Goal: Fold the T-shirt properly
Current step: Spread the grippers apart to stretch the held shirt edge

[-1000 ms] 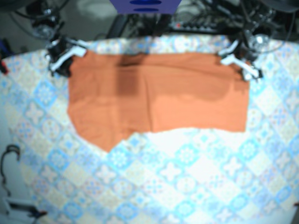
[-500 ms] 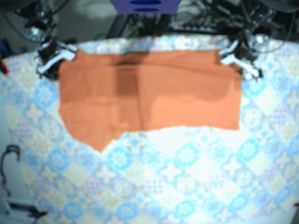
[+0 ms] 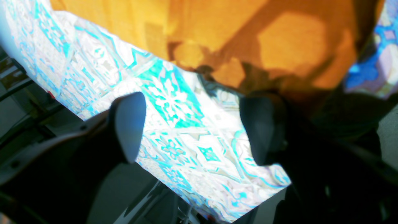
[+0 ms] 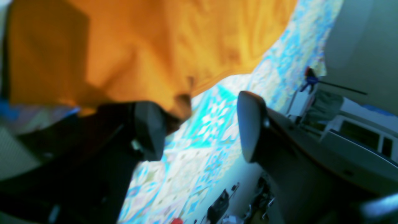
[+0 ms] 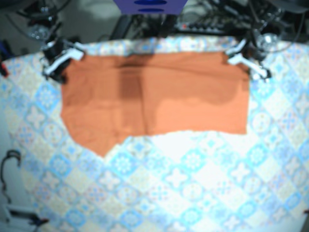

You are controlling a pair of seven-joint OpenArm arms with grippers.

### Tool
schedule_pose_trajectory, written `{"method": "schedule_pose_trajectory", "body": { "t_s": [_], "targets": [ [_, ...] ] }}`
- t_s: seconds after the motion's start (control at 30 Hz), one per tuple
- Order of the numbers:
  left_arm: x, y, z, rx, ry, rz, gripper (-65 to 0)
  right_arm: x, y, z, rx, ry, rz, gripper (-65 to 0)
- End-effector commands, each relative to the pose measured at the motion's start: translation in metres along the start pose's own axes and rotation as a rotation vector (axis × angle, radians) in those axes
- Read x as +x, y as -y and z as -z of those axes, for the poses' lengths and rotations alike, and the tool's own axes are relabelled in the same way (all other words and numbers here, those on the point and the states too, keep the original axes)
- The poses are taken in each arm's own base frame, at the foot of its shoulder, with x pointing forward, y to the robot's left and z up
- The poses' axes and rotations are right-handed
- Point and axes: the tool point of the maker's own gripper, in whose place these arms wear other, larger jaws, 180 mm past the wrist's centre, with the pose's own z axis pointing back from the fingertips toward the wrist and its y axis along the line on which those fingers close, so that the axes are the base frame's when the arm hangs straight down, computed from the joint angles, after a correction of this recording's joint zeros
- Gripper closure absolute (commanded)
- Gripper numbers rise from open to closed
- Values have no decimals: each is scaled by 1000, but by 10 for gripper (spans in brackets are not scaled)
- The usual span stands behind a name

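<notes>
Bare patterned tablecloth (image 5: 193, 183) lies on the near side of the orange T-shirt (image 5: 154, 96), which is spread flat. At the T-shirt's far corners sit the left gripper (image 3: 196, 130) and the right gripper (image 4: 199, 124), the left open and the right part open, both, pinching nothing.

Bright light across the table (image 5: 193, 193), its blue-and-white tile-patterned cloth (image 5: 270, 145) glaring pale. Past the far edge, a dark tangle of cables (image 5: 212, 21) and a blue panel (image 5: 149, 6). Off the left edge, grey floor (image 5: 6, 140) and a looped black cord (image 5: 11, 153).
</notes>
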Motion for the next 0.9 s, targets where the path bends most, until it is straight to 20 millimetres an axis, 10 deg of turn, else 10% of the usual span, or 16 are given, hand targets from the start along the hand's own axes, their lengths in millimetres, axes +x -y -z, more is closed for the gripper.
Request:
{"method": "schedule_pose_trajectory", "body": {
  "t_s": [0.0,0.87],
  "targets": [
    [-4,-10,-2,30,-8,10,-496,-2,14,-2,-41,2,-13,-352],
    [-8,9,-7,-9,-14,16,-491,-31,-39,-32,84,-76,5,-352]
  ]
}}
